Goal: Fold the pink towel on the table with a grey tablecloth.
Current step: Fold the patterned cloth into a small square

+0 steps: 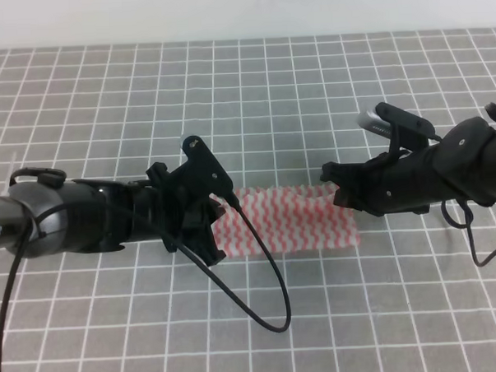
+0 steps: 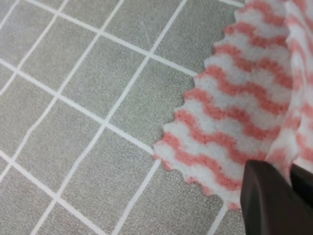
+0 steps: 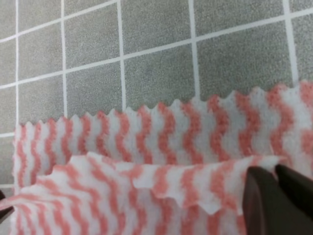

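Note:
The pink towel lies as a long strip on the table with a grey tablecloth, one layer lifted over the other. My left gripper is at the towel's left end, shut on a raised layer; in the left wrist view its dark fingers pinch the pink towel. My right gripper is at the towel's far right corner, shut on it. In the right wrist view its fingers hold the upper layer of the pink towel above the lower one.
A black cable loops from the left arm over the cloth in front of the towel. Another cable hangs from the right arm. The table's far edge meets a pale wall.

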